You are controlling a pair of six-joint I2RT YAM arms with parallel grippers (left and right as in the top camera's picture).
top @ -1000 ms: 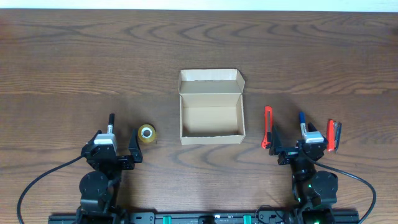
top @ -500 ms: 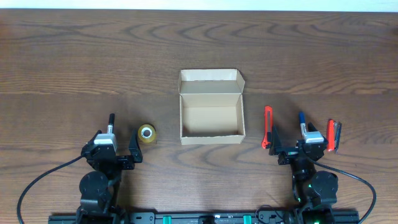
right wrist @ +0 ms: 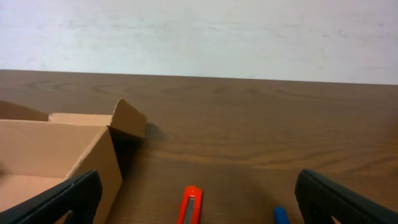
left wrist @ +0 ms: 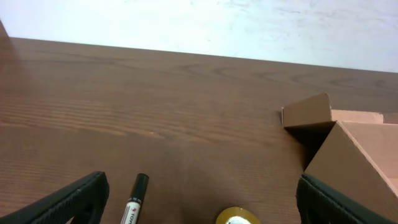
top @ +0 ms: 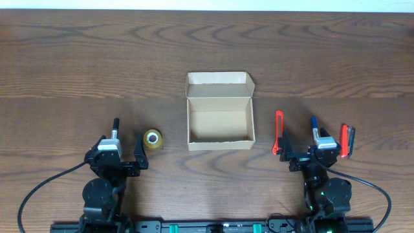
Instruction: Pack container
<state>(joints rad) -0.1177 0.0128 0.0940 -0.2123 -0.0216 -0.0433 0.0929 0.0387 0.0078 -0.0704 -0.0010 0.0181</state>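
The container [top: 218, 124], a tan cardboard box, stands open in the middle of the table, its flap lid [top: 218, 84] folded back; its inside looks empty. My left gripper [top: 118, 155] is open and empty at the near left. A black marker [top: 116, 125] and a yellow tape roll [top: 152, 138] lie just ahead of it. In the left wrist view the marker [left wrist: 135, 199] and tape roll [left wrist: 239, 216] lie between my open fingers, with the box [left wrist: 354, 149] to the right. My right gripper [top: 312, 154] is open and empty at the near right.
A red utility knife [top: 279, 133] and a blue pen [top: 313, 123] lie ahead of my right gripper, and a red and black stapler lies beside it. The right wrist view shows the knife [right wrist: 191, 208], the pen tip [right wrist: 281, 215] and the box [right wrist: 62, 149].
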